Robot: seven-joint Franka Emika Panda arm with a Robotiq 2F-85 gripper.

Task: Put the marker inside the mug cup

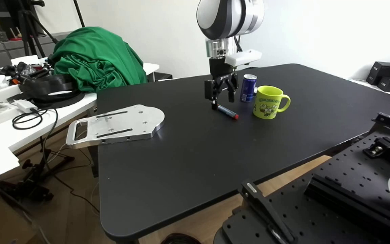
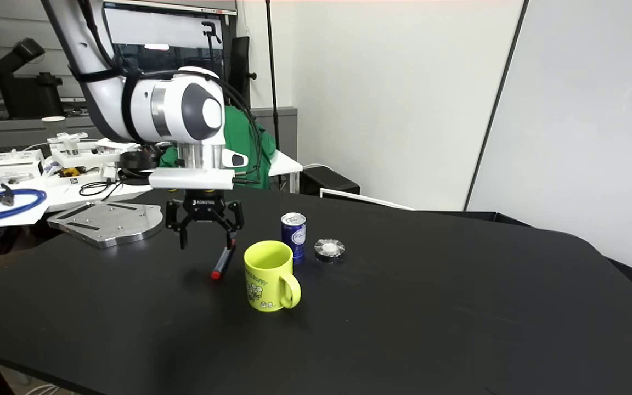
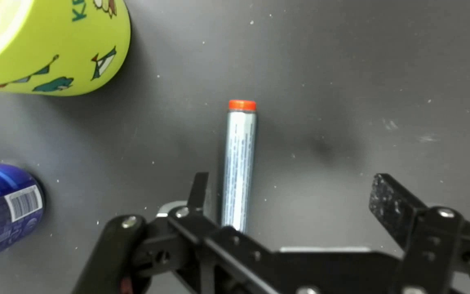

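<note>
Mug (image 1: pixel 266 104): cut off by the top and left edges in the wrist view; inside floor hidden in both exterior views.
Marker (image 3: pixel 239 163): one end hidden behind the gripper (image 3: pixel 294 196) in the wrist view; printing too small to read.
Can (image 2: pixel 294 236): base partly hidden by the mug in an exterior view.
Arm (image 1: pixel 230 17): cut off by the top edge in both exterior views.
Green cloth (image 2: pixel 239 137): partly hidden behind the arm in an exterior view.
</note>
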